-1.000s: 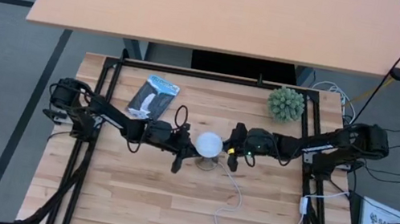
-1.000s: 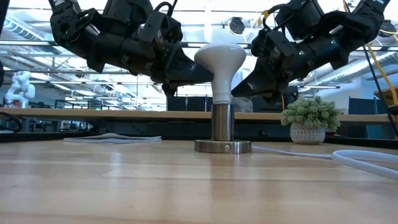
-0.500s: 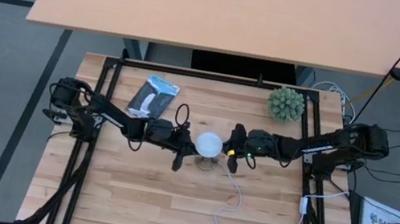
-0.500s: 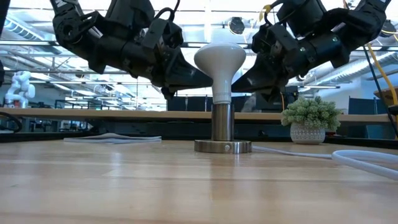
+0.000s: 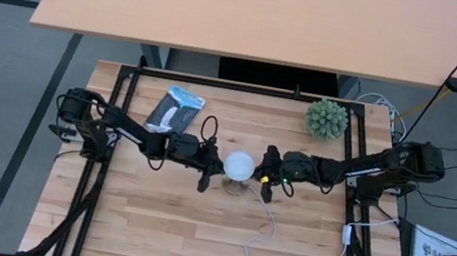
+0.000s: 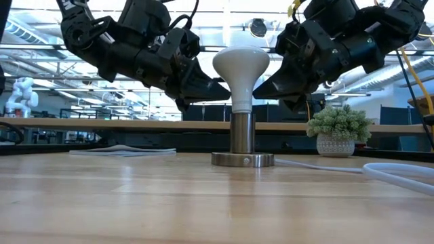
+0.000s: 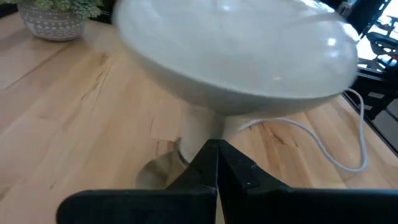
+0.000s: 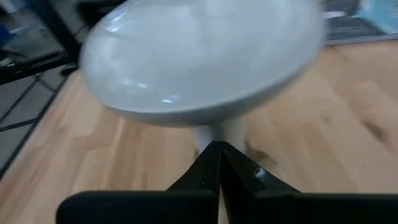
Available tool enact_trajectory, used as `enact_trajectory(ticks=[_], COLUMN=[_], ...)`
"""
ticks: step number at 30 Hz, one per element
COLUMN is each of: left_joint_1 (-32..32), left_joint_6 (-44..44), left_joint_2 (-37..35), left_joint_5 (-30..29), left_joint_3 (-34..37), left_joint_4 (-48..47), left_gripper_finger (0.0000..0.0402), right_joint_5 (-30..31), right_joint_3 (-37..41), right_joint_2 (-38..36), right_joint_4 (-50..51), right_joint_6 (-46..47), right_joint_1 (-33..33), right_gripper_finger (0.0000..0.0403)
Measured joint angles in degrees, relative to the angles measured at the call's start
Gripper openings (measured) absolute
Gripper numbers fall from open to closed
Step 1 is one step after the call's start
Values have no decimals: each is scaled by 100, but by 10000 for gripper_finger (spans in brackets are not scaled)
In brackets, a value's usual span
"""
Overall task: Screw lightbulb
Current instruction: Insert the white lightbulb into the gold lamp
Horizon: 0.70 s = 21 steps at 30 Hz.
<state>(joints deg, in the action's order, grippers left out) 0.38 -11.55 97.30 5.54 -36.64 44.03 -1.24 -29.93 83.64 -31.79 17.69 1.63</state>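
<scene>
We saw both grippers, left [image 6: 220, 86] and right [image 6: 261, 88], pinched shut, empty, flanking the lightbulb [image 6: 241, 74] (its screw base hidden inside the socket [image 6: 243, 142]).

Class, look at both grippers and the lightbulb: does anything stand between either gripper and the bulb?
Nothing visible does. The left gripper and right gripper, both shut, flank the lightbulb, which stands upright in the socket.

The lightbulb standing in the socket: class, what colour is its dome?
White and frosted; the lightbulb shows best in the low view.
</scene>
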Motion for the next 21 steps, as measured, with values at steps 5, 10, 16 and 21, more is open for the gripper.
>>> enact_trajectory(ticks=[5, 10, 16, 21], left_joint_1=[48, 46, 24, 28], left_joint_6=[-3, -45, -55, -40], left_joint_2=[0, 0, 0, 0], left_joint_5=[-82, -317, 371, 412], left_joint_3=[0, -1, 0, -1], left_joint_4=[0, -111, -140, -25], left_gripper_finger=[0, 0, 0, 0], right_joint_5=[-280, -528, 498, 682], right_joint_3=[0, 0, 0, 0], right_joint_2=[0, 0, 0, 0], right_joint_4=[-26, 47, 492, 4], right_joint_6=[0, -30, 105, -50], right_joint_1=[128, 192, 118, 126], right_gripper_finger=[0, 0, 0, 0])
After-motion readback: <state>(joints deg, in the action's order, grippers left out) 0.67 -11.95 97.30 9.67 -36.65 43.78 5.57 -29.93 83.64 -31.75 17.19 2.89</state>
